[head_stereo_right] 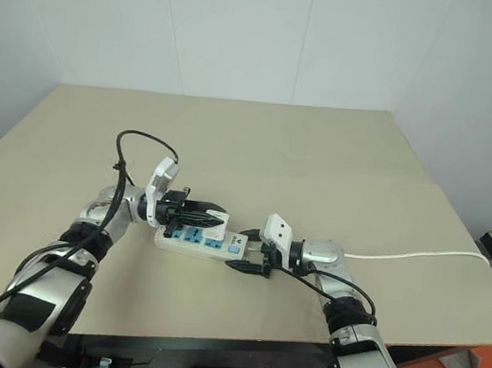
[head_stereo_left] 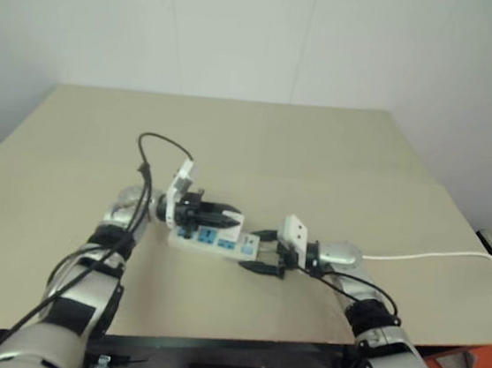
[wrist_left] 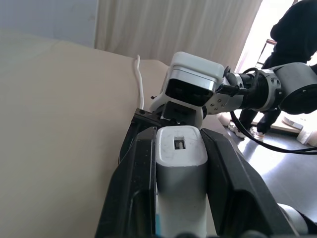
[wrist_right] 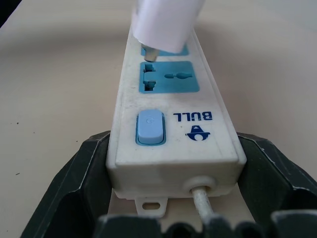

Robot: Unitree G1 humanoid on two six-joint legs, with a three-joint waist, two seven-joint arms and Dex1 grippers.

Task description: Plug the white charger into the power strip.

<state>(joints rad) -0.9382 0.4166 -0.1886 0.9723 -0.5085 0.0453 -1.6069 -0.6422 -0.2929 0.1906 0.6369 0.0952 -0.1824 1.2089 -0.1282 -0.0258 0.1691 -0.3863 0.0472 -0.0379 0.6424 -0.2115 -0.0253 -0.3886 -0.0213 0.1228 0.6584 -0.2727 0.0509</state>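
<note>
Left wrist view puts your left hand (wrist_left: 181,198) first: its two black fingers are clamped on the long flanks of the white charger (wrist_left: 181,163), leaving the port end bare. That block looks light, rigid and smooth-skinned, so I judge it could twist or slide in the pads if you push off-axis; the grip on the flat sides, high away from the prongs, seems the right one. In the right wrist view a prong tip hangs just above a blue socket (wrist_right: 168,77), not yet seated.

Your right hand (wrist_right: 173,198) stands wide, a finger on each side of the cord end of the power strip (wrist_right: 173,134); whether the fingers press its walls you cannot tell. The strip lies flat on the table (head_stereo_right: 320,157). It is stiff but probably light enough to skate under a push, so brace that end. Its thin white cord (head_stereo_right: 416,253) trails off toward your right.
</note>
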